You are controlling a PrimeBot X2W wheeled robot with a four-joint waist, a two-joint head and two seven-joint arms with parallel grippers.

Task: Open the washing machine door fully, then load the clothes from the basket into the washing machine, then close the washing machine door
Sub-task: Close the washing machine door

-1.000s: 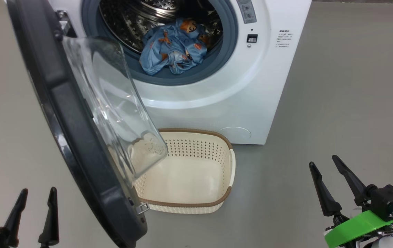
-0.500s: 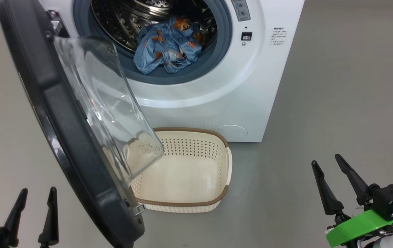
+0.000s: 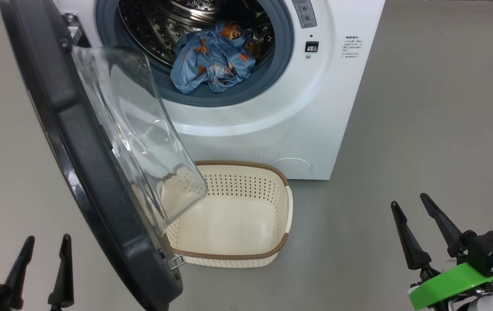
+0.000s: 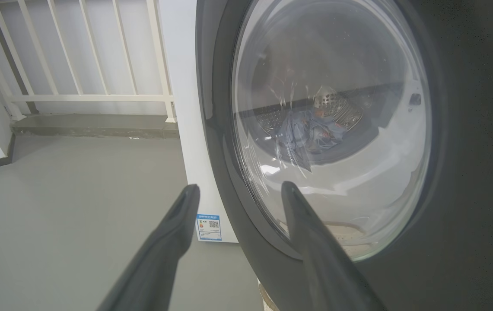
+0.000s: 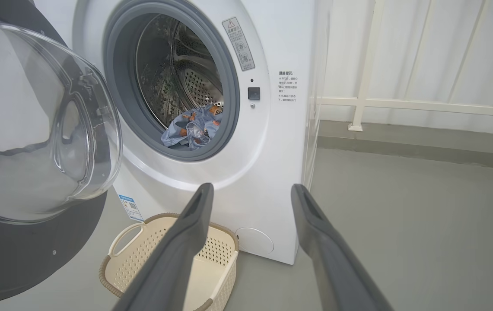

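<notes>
The washing machine (image 3: 315,108) (image 5: 272,181) stands ahead with its door (image 3: 82,147) (image 4: 466,172) (image 5: 34,129) swung open toward me on the left. Blue bear-printed clothes (image 3: 214,60) (image 5: 192,127) lie inside the steel drum, at the front by the grey gasket. On the floor in front of the machine the basket (image 3: 281,198) (image 5: 116,268) holds nothing. My left gripper (image 3: 46,242) (image 4: 237,190) is open at the lower left, on the outer side of the door. My right gripper (image 3: 410,201) (image 5: 250,190) is open at the lower right, holding nothing.
Grey floor (image 3: 436,129) spreads to the right of the machine. A white railing on a low kerb (image 5: 402,103) (image 4: 86,97) runs behind it. The door's glass bowl (image 3: 142,138) overhangs the basket's left side.
The whole head view has shifted slightly, so the camera moved. Both grippers, the door, basket and clothes keep their places.
</notes>
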